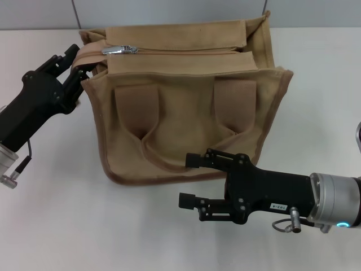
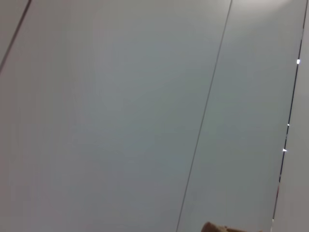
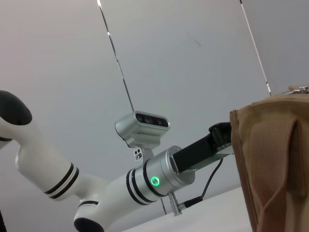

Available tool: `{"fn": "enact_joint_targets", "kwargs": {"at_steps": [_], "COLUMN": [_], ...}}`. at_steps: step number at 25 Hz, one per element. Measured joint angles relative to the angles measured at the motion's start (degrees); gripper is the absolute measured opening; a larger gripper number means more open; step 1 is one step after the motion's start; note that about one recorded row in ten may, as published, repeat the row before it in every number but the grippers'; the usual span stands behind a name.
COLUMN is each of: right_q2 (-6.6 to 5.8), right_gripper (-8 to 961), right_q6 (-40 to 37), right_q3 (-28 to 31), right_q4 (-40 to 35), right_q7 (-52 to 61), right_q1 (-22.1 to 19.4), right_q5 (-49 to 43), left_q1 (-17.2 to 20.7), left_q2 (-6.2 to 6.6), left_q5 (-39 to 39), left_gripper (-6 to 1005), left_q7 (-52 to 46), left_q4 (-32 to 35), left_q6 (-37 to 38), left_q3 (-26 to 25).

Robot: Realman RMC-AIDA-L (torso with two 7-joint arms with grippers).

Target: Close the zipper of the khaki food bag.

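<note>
While the khaki food bag [image 1: 186, 107] stands upright on the white bench [image 1: 67, 226], its zipper [image 1: 180, 51] runs along the top, silver pull tab at the left end. Left claw [image 1: 76, 65] is closing on the bag's left top corner. Right claw [image 1: 194, 180] hovers with fingers apart (touching nothing) before the bag's front.

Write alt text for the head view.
Khaki food bag upright on a white table, zipper pull at its left end. Left gripper at the bag's left top corner; right gripper open, in front.
</note>
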Motion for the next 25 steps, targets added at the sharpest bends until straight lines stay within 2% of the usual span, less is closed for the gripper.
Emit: {"fn": "enact_joint_targets", "kwargs": {"at_steps": [3,14,16,25], "right_q2": [0.00,0.00,0.00,-0.06], "right_gripper": [807,806,806,806], "right_q6": [0.0,-0.4,-0.7,-5.6], "right_q3": [0.1,0.8,0.8,1.3], "right_q4": [0.0,0.0,0.0,-0.9], "right_q7": [0.0,0.0,0.0,0.0], "right_q1": [0.1,0.0,-0.1,-1.1], "right_q5": [0.0,0.0,0.0,0.0], "left_q1": [0.2,-0.1,-0.3,-2.6], "left_q2": [-0.09,-0.13,-0.13,-0.13], "left_q5": [-0.6,-0.7,-0.7,-0.7], "left_gripper": [377,143,68,64], "left_q7": [0.2,0.2,0.2,-0.4], "left_q4": [-0.2,-1.0,-1.6,-4.0], "left_q6": [0.1,1.9,2.6,5.4], "left_q3": [-0.2,-0.5,-0.6,-1.1]}}
